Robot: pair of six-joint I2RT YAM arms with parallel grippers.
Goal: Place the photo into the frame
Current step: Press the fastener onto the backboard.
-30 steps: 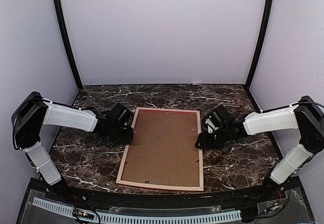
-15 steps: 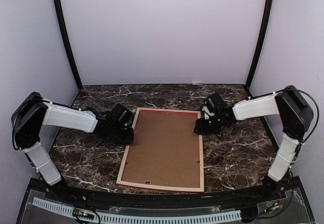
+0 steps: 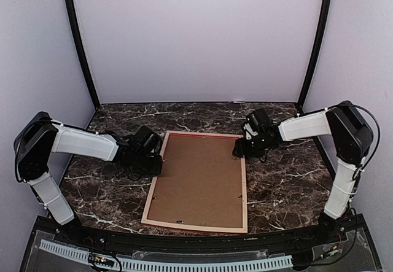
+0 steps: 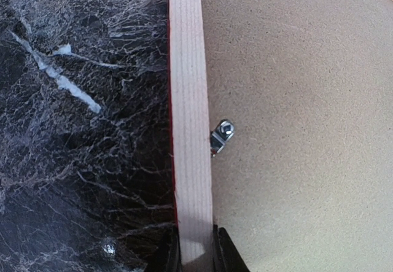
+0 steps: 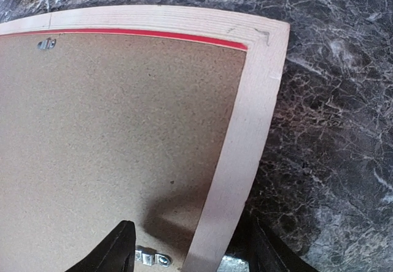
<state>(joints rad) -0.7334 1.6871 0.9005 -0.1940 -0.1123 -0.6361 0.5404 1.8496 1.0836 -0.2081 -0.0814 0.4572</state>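
Note:
The frame (image 3: pixel 153 184) lies face down on the table, its pale wood back up and a red sliver along its far edge. The brown backing board (image 3: pixel 198 177) fills it. The photo is hidden. My left gripper (image 3: pixel 158 161) is shut on the frame's left rail (image 4: pixel 189 100), one finger on each side (image 4: pixel 196 250). My right gripper (image 3: pixel 241 152) is open and stands astride the right rail (image 5: pixel 252 118) near the far right corner (image 5: pixel 190 241); one finger is over the board (image 5: pixel 110 118) and the other is over the table.
Small metal turn clips (image 4: pixel 221 136) (image 5: pixel 150 258) sit along the inner edge of the rails. The dark marble table (image 3: pixel 288 186) surrounds the frame. Enclosure walls stand at the back and both sides.
My right gripper has moved along the right rail toward the far corner, and its arm has swung back. The left gripper and the frame have not moved.

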